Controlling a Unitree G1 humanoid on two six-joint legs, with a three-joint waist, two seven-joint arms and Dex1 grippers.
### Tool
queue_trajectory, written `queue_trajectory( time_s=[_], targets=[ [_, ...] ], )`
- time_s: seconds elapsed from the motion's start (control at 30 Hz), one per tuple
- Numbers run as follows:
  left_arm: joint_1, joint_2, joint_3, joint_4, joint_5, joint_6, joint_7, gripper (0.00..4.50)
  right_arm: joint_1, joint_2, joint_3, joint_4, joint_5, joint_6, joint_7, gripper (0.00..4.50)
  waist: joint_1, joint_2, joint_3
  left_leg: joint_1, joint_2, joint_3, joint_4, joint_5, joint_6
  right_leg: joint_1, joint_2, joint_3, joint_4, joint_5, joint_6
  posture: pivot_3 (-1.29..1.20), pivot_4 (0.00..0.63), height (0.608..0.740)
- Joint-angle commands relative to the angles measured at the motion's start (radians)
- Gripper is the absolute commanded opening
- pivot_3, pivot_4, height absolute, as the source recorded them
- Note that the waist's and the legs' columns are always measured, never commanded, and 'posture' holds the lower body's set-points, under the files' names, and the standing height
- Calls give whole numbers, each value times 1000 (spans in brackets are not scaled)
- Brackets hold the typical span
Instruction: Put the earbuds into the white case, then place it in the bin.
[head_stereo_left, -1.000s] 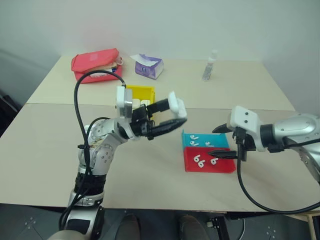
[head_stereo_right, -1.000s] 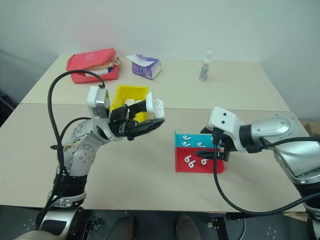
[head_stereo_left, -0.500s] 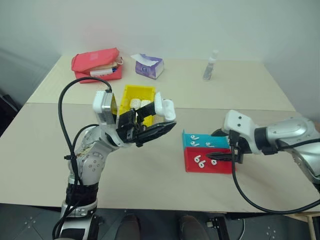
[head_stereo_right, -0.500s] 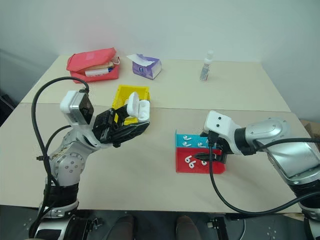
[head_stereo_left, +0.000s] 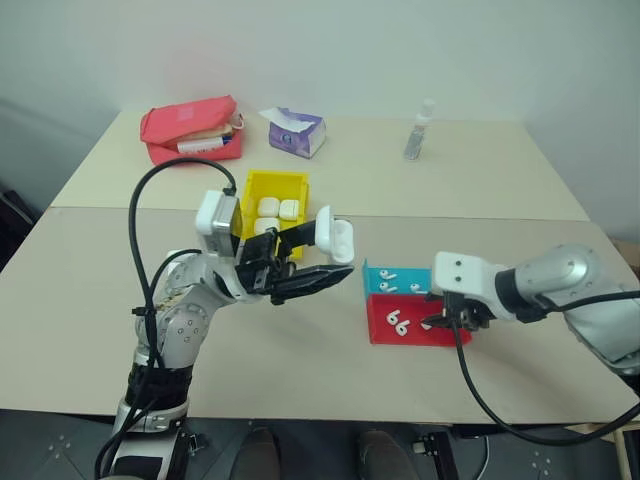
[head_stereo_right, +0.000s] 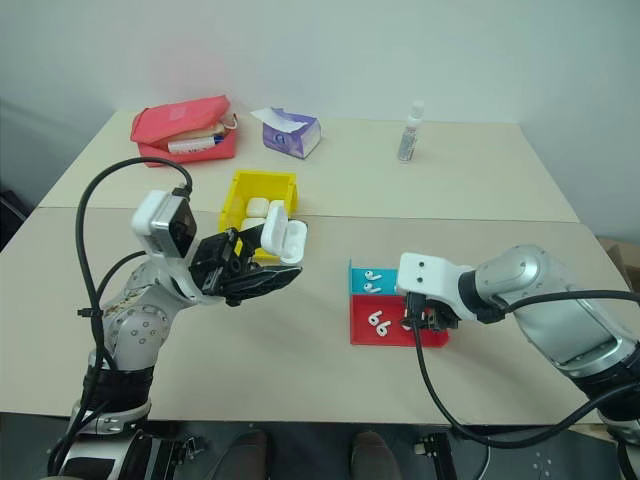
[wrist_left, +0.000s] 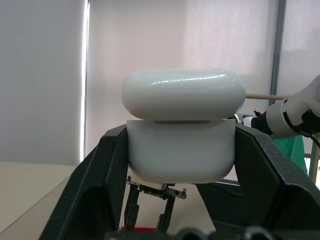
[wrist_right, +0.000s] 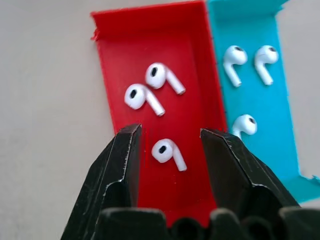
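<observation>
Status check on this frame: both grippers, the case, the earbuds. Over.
Left gripper shut on white case, held above the table. Right gripper open, fingers straddling one earbud in red tray. Nothing in the way.

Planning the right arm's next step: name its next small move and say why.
Probably close the right pincer on the earbud lying between its open fingers in the red tray, then lift. The left pincer already holds the white case ready.
</observation>
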Motion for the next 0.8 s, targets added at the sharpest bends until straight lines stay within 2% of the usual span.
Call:
queue_trajectory(
  time_s=[0.03, 0.5, 0.8],
  targets=[
    [6, 1, -2, -38, -6, -15, -7, 2804, 4, -17, 38, 18, -118, -109, 3, 2232, 0, 0, 0, 0, 0, 0, 0, 0, 0, 0, 0, 0, 0, 0, 0, 0, 150, 740],
    [-3, 20, 13, -162, -65, 67, 124, 2804, -41, 86, 91, 171, -279, -262, 94, 2232, 0, 0, 0, 0, 0, 0, 0, 0, 0, 0, 0, 0, 0, 0, 0, 0, 150, 740],
    [15, 31, 14, -195, -84, 77, 159, 2804, -25, 105, 84, 205, -322, -316, 141, 2232, 0, 0, 0, 0, 0, -1, 0, 0, 0, 0, 0, -1, 0, 0, 0, 0, 150, 740]
  ],
)
